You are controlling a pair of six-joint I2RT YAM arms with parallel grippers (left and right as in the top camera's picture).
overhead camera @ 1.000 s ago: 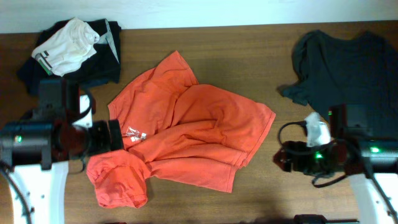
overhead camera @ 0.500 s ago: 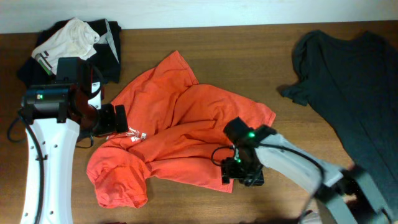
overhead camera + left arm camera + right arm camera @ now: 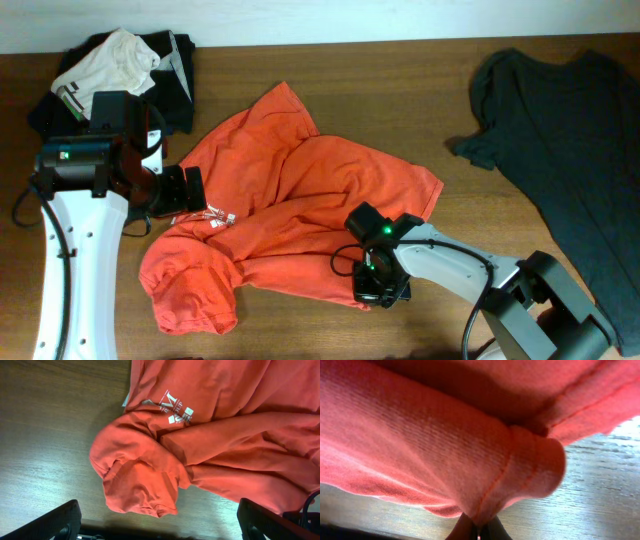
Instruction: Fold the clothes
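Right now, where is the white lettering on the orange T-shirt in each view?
Overhead: white lettering left of centre, near the left edge of the orange T-shirt.
Left wrist: upper middle.
Right wrist: not in it, only orange fabric.
Shared landmark: the orange T-shirt itself.

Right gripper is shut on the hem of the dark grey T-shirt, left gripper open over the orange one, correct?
No. The right gripper is shut on the hem of the red-orange T-shirt, not the dark grey T-shirt, which lies untouched; the right wrist view shows it. The left gripper is open over it, as you said.
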